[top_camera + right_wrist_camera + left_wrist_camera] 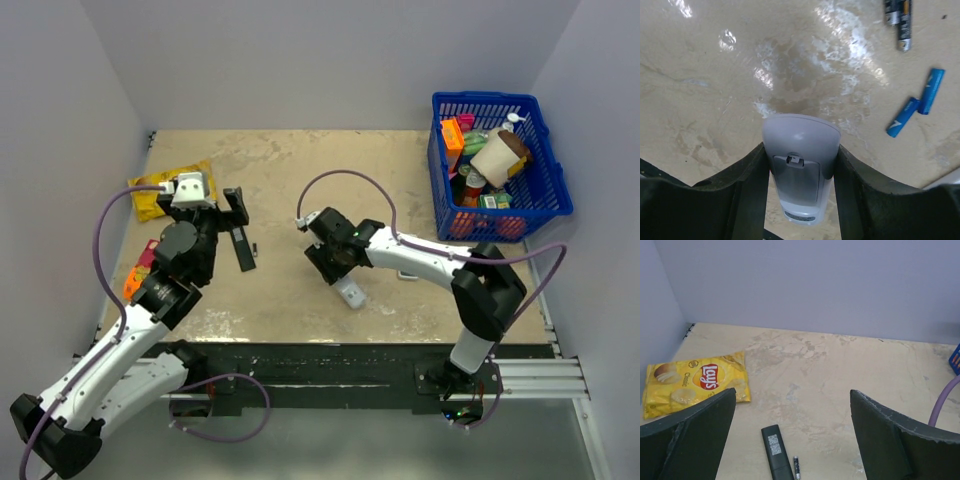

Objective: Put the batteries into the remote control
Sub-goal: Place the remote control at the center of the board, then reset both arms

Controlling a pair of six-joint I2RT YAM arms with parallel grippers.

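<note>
White remote control (pixel 800 140), back face up, clamped by its long sides in half-closed right claw (pixel 799 165), low on counter (pixel 715 75). Left claw (pixel 792 392) gaping, empty. Green batteries not made out. Advised: hold remote level and pinned; ignore blue cells (pixel 930 91).

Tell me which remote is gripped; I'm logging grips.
The white remote, clamped in the right gripper. The black remote lies loose on the table, with nothing holding it.
</note>
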